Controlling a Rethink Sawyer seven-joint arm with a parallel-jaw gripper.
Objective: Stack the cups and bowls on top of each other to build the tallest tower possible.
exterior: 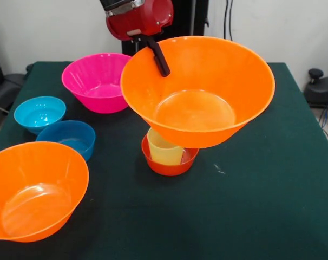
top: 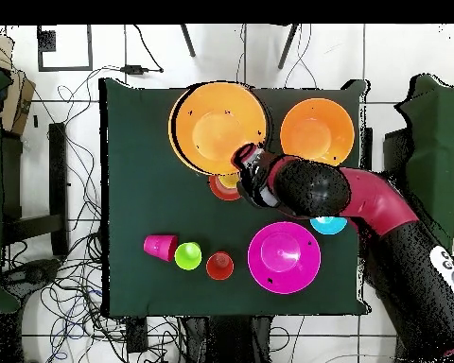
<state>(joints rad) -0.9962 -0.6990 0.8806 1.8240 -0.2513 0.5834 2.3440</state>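
Note:
My gripper [exterior: 156, 54] is shut on the rim of a large orange bowl [exterior: 199, 86] and holds it tilted in the air. The bowl hangs just above the ribbed pale yellow cup [exterior: 163, 149], which stands in the small red-orange bowl [exterior: 169, 167]. In the overhead view the gripper [top: 245, 156] sits at the edge of the held bowl [top: 217, 125], which hides part of the red-orange bowl [top: 223, 189]. The second large orange bowl [exterior: 34, 189] rests on the table. The magenta bowl [exterior: 96, 81], light blue bowl [exterior: 39, 112] and darker blue bowl [exterior: 69, 138] stand apart.
At the lower left of the table, the overhead view shows a red-pink cup [top: 159, 247] that seems to lie on its side, a lime green cup [top: 187, 255] and an orange cup [top: 219, 266]. The green table [exterior: 250, 206] has bare cloth at the right in the front view.

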